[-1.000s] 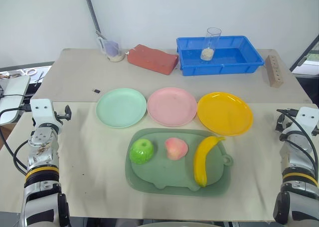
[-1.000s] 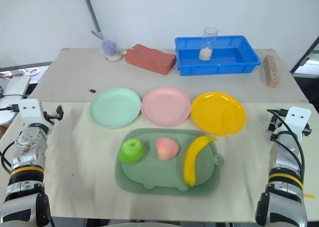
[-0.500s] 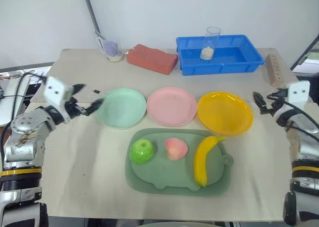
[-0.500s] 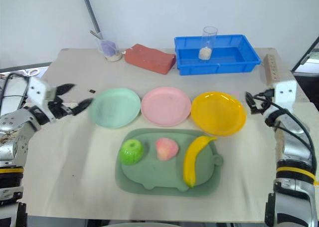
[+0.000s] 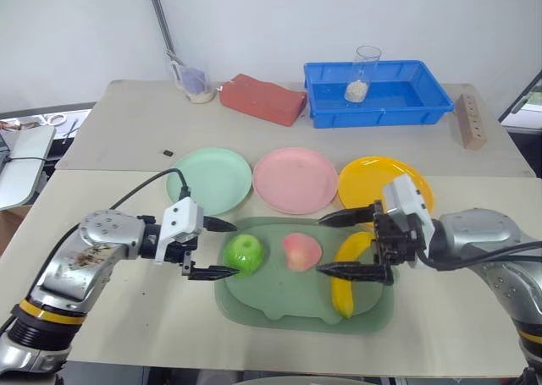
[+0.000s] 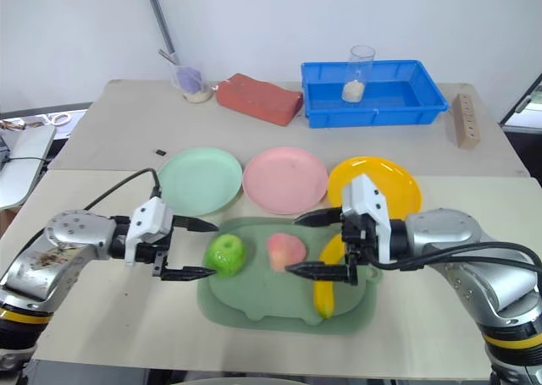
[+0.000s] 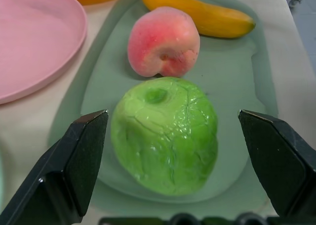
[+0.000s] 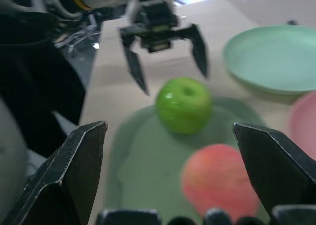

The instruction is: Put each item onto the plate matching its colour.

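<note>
The green apple (image 5: 243, 255) sat on the tray (image 5: 279, 305) between the spread fingers of the left hand (image 5: 213, 249); the right hand (image 5: 349, 244) gaped beside the peach (image 5: 300, 251).

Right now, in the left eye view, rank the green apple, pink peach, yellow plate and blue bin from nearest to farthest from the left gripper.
1. Green apple, just off the open left gripper, on the tray.
2. Pink peach, mid-tray, beyond the apple.
3. Yellow plate, far right of the plate row.
4. Blue bin, at the table's back.
</note>
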`<state>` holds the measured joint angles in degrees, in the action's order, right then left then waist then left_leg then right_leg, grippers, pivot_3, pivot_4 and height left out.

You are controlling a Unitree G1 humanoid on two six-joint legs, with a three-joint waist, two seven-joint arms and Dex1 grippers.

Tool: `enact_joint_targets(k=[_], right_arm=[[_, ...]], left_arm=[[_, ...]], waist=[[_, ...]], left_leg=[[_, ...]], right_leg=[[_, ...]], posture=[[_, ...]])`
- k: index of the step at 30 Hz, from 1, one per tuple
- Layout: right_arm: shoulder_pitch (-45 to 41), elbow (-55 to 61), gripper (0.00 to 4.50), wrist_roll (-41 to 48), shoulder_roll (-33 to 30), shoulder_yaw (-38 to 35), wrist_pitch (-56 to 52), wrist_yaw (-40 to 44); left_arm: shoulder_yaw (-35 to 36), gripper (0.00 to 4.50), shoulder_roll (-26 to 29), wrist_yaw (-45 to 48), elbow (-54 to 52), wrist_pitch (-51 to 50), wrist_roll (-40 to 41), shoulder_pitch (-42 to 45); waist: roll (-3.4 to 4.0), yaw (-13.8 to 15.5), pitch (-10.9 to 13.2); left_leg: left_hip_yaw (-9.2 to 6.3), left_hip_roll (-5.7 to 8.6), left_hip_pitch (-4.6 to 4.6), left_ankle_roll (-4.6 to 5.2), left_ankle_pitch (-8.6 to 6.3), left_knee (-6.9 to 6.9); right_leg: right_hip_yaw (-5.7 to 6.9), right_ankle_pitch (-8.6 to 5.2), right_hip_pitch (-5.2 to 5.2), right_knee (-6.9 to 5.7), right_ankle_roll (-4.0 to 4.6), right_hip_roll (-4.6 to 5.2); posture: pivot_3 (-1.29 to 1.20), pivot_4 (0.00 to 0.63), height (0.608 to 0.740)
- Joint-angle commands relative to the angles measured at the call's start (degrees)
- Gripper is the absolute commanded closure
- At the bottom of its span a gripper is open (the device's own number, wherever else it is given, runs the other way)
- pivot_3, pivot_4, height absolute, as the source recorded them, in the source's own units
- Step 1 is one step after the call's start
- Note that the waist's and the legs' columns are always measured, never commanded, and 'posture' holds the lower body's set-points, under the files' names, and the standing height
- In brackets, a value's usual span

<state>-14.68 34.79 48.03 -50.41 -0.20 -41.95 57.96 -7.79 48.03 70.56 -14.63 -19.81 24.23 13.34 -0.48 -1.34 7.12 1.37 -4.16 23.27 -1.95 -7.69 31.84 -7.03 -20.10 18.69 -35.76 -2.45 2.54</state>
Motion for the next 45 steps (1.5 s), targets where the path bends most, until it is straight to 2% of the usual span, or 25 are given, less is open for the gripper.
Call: enact_joint_targets(k=[1,10,15,19,24,29,35,38,39,45], right_arm=[[-1.27,2.30,0.02,1.33,-0.03,-0.26,-0.76,-0.37],[-4.44,2.33,0.02,1.67,1.32,0.05,-1.54,-1.77],[-5.53,0.99,0.00,0.47,3.28,0.98,-1.07,-2.81],[-7.74,-1.13,0.00,-0.28,5.62,1.26,-1.33,-5.12],[-14.61,-4.91,0.00,-4.22,11.03,3.30,-2.47,-12.50],[-21.80,-8.62,0.00,-8.54,17.66,6.65,-5.06,-20.53],[-24.58,-10.31,0.00,-11.26,20.68,8.69,-5.39,-21.96],[-24.24,-10.55,0.00,-12.59,20.71,9.22,-5.10,-21.41],[-24.02,-10.47,0.00,-12.83,20.57,9.20,-5.15,-21.25],[-21.77,-9.76,0.00,-13.82,17.59,8.73,-5.56,-18.90]], left_arm=[[-1.16,0.00,-1.26,-0.41,1.16,2.41,-2.41,1.16],[-2.85,0.00,-4.35,-2.63,1.92,1.32,-5.31,1.91],[-1.96,1.37,-5.16,-4.19,0.49,-0.85,-4.30,2.66],[1.58,1.59,-4.32,-5.84,-0.34,-4.64,-1.93,3.64],[11.11,1.59,-5.48,-12.90,6.50,-12.78,2.71,9.49],[15.91,1.59,-10.03,-26.18,20.18,-9.89,-2.37,15.11],[15.34,1.59,-14.23,-30.17,28.69,-2.40,-6.16,16.56],[15.57,0.17,-15.45,-30.53,31.68,-0.06,-6.88,17.29],[15.88,0.03,-15.55,-30.34,31.93,0.13,-6.65,17.39],[17.58,0.03,-12.18,-25.81,28.06,-1.89,-3.86,17.02]], waist=[[-0.03,0.15,0.02],[-0.07,0.54,0.04],[-0.07,0.46,0.04],[-0.07,0.45,0.04],[-0.02,0.32,0.01],[0.08,0.40,-0.06],[0.00,0.90,-0.10],[-0.02,1.06,-0.11],[-0.02,0.99,-0.11],[-0.03,0.61,-0.11]], left_leg=[[0.00,0.00,0.00,0.00,0.00,0.00],[-0.01,-0.01,-0.01,0.02,0.00,0.02],[-0.02,-0.01,-0.01,0.02,0.00,0.03],[-0.03,-0.01,-0.01,0.02,0.00,0.02],[-0.11,-0.01,-0.01,0.02,0.00,0.03],[-0.14,0.01,-0.01,0.04,0.00,0.03],[-0.15,0.01,0.15,0.04,0.00,0.04],[-0.14,0.01,0.15,0.04,0.00,0.07],[-0.14,0.01,0.15,0.04,0.00,0.07],[-0.14,0.01,0.18,0.04,0.00,0.02]], right_leg=[[0.00,0.00,0.00,-0.01,0.00,0.00],[0.00,0.00,0.03,-0.06,0.00,-0.03],[0.00,0.00,0.03,-0.09,-0.01,-0.04],[0.00,0.00,0.03,-0.10,-0.01,-0.05],[0.02,0.00,0.14,-0.23,-0.03,-0.11],[0.01,0.00,0.17,-0.26,-0.04,-0.13],[0.07,0.05,0.36,-0.36,-0.03,-0.13],[0.09,0.08,0.34,-0.37,-0.05,-0.13],[0.08,0.09,0.35,-0.37,-0.04,-0.13],[0.08,0.09,0.34,-0.39,-0.04,-0.14]], posture=[[0.00,0.150,0.740],[0.00,0.150,0.740],[0.00,0.150,0.740],[0.00,0.150,0.740],[0.00,0.150,0.740],[0.00,0.150,0.740],[0.00,0.150,0.740],[0.00,0.150,0.740],[0.00,0.150,0.740],[0.00,0.150,0.740]])
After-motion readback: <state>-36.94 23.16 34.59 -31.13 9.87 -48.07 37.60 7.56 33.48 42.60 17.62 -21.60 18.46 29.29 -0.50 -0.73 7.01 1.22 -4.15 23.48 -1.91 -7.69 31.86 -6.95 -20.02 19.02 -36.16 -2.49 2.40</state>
